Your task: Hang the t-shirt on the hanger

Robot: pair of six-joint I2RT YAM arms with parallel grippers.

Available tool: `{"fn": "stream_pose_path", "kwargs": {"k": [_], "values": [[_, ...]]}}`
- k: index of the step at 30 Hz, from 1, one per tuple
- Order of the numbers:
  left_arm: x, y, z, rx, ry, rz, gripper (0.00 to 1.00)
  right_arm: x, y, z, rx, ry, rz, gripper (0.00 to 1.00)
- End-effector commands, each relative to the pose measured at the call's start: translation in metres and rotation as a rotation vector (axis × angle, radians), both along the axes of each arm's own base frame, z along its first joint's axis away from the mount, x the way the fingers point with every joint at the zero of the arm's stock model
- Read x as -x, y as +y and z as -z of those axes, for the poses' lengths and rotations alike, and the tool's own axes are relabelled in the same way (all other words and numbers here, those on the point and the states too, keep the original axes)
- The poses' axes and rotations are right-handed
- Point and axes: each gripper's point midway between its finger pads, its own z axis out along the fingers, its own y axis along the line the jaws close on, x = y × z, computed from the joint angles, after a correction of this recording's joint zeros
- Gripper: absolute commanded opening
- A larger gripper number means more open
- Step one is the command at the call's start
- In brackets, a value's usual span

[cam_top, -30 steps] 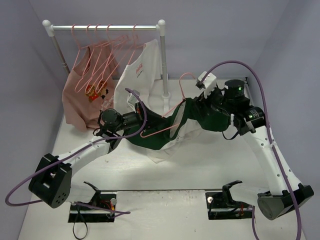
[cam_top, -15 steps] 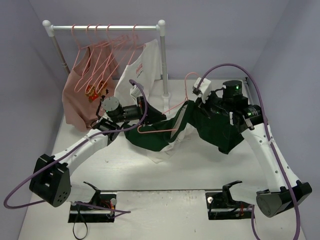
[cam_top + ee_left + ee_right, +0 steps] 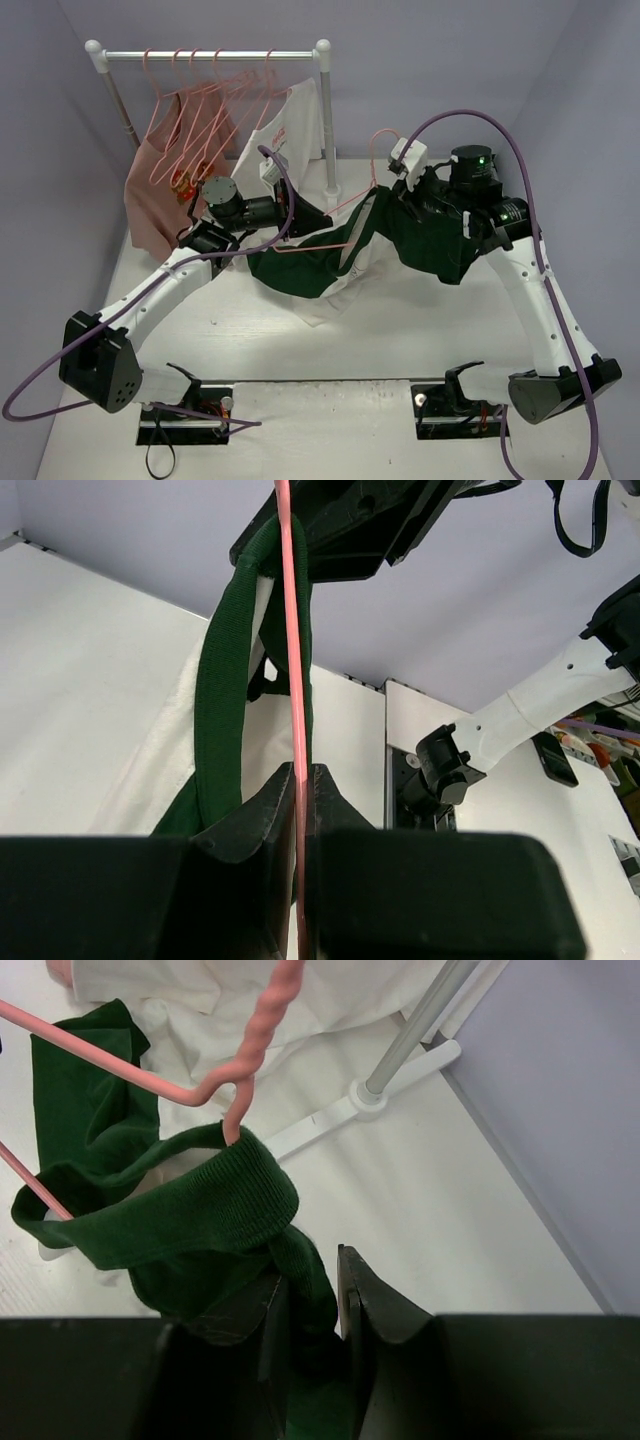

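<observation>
Your right gripper has just pinched shut on the green collar of the t-shirt, and both arms have raised the work towards the rack, just in front of its right post. Your left gripper stays clenched on the hanger, whose hook now stands outside, above the collar; only the hanger's right end is in the neck, the shoulders likely still need seating
</observation>
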Motion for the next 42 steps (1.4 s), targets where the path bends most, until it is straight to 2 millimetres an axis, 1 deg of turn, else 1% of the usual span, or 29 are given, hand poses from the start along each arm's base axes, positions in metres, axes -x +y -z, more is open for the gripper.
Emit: {"fn": "stream_pose_path", "kwargs": {"k": [1,10,13,14,17,19,20,21,22,23,24,26,27,28,29,30,31,32,33,34,35,37,39,41,42], "values": [[0.010,-0.008,-0.058,0.082,-0.242,0.046,0.00,0.007,0.039,-0.037,-0.157,-0.026,-0.136,0.18],[0.003,-0.013,-0.070,0.081,-0.256,0.059,0.00,0.005,0.044,-0.046,-0.151,-0.058,-0.170,0.19],[0.001,-0.014,-0.072,0.079,-0.255,0.061,0.00,0.005,0.045,-0.045,-0.146,-0.063,-0.182,0.17],[0.000,-0.015,-0.074,0.080,-0.259,0.061,0.00,0.006,0.046,-0.044,-0.139,-0.068,-0.191,0.16],[-0.004,-0.016,-0.079,0.076,-0.257,0.056,0.00,0.005,0.046,-0.041,-0.116,-0.090,-0.207,0.07],[-0.007,-0.015,-0.078,0.062,-0.247,0.043,0.00,0.005,0.044,-0.039,-0.092,-0.111,-0.207,0.00],[-0.010,-0.013,-0.081,0.059,-0.248,0.028,0.00,0.004,0.041,-0.039,-0.082,-0.122,-0.197,0.00],[-0.018,-0.010,-0.082,0.051,-0.248,-0.006,0.00,0.003,0.039,-0.039,-0.070,-0.134,-0.192,0.00],[-0.021,-0.008,-0.081,0.039,-0.229,-0.022,0.03,0.002,0.037,-0.039,-0.062,-0.140,-0.184,0.00],[-0.024,-0.004,-0.086,0.040,-0.229,-0.043,0.12,0.001,0.035,-0.039,-0.053,-0.149,-0.173,0.00],[-0.031,0.001,-0.086,0.035,-0.212,-0.075,0.14,0.000,0.034,-0.040,-0.047,-0.156,-0.168,0.00],[-0.035,0.010,-0.097,0.043,-0.213,-0.116,0.30,-0.001,0.030,-0.040,-0.033,-0.168,-0.150,0.00],[-0.039,0.014,-0.098,0.042,-0.204,-0.138,0.31,-0.002,0.030,-0.040,-0.030,-0.170,-0.149,0.00],[-0.043,0.020,-0.101,0.037,-0.194,-0.170,0.40,-0.003,0.028,-0.040,-0.022,-0.176,-0.140,0.00],[-0.048,0.028,-0.106,0.035,-0.197,-0.211,0.47,-0.004,0.027,-0.040,-0.016,-0.181,-0.133,0.00],[-0.053,0.036,-0.112,0.032,-0.207,-0.256,0.49,-0.004,0.026,-0.040,-0.013,-0.184,-0.129,0.00],[-0.056,0.040,-0.108,0.006,-0.187,-0.280,0.49,-0.005,0.025,-0.040,-0.007,-0.185,-0.123,0.00],[-0.058,0.043,-0.108,-0.011,-0.190,-0.303,0.49,-0.006,0.025,-0.039,-0.006,-0.186,-0.123,0.00],[-0.064,0.048,-0.110,-0.030,-0.190,-0.353,0.49,-0.007,0.024,-0.038,-0.001,-0.185,-0.117,0.00],[-0.067,0.052,-0.108,-0.060,-0.185,-0.385,0.50,-0.008,0.023,-0.038,0.002,-0.186,-0.114,0.00],[-0.071,0.060,-0.105,-0.109,-0.155,-0.441,0.52,-0.011,0.022,-0.036,0.012,-0.187,-0.102,0.00],[-0.074,0.072,-0.102,-0.154,-0.107,-0.521,0.55,-0.014,0.019,-0.035,0.024,-0.189,-0.085,0.00],[-0.076,0.082,-0.101,-0.166,-0.077,-0.598,0.55,-0.016,0.018,-0.036,0.031,-0.194,-0.077,0.00],[-0.072,0.092,-0.092,-0.159,0.014,-0.682,0.55,-0.019,0.018,-0.038,0.034,-0.198,-0.071,0.00],[-0.070,0.093,-0.085,-0.156,0.057,-0.694,0.55,-0.019,0.018,-0.038,0.034,-0.198,-0.070,0.00]]}}
